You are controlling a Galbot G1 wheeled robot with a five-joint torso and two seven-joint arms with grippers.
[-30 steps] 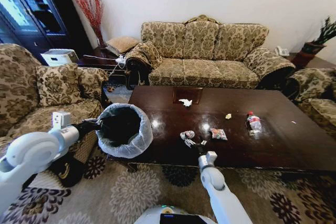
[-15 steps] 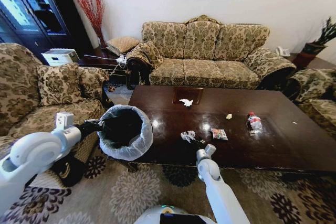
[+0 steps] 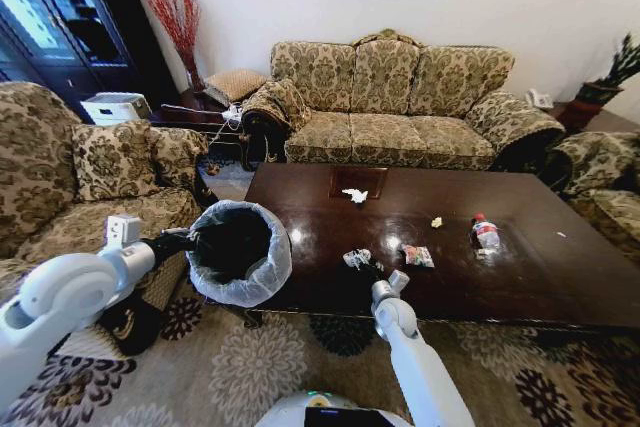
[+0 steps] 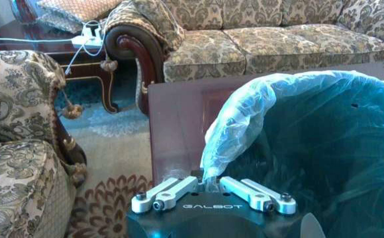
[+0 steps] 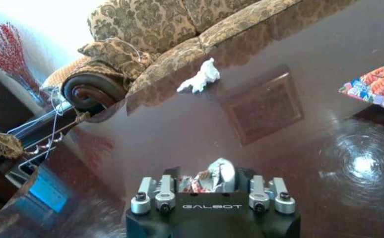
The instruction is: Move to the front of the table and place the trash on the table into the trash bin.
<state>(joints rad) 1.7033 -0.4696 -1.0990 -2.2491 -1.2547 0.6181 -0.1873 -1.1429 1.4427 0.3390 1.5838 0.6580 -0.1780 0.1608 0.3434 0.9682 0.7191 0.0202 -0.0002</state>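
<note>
Trash was mostly still on the bench point(image 3: 520, 257) when we looked: a white tissue point(image 3: 353, 195) toward the far edge, a yellow scrap point(image 3: 435, 221), a snack wrapper point(image 3: 418, 256) and a small bottle point(image 3: 484, 232) nearer the middle. Our right gripper point(image 5: 209, 191) sat at the near edge, jaws closing on a crumpled shiny wrapper point(image 5: 212, 177). Our left gripper point(image 4: 212, 191) held the trash bin point(image 3: 238, 250) by its bagged rim at the bench's left end, jaws clamped. We judged nearly everything remained to bin.
</note>
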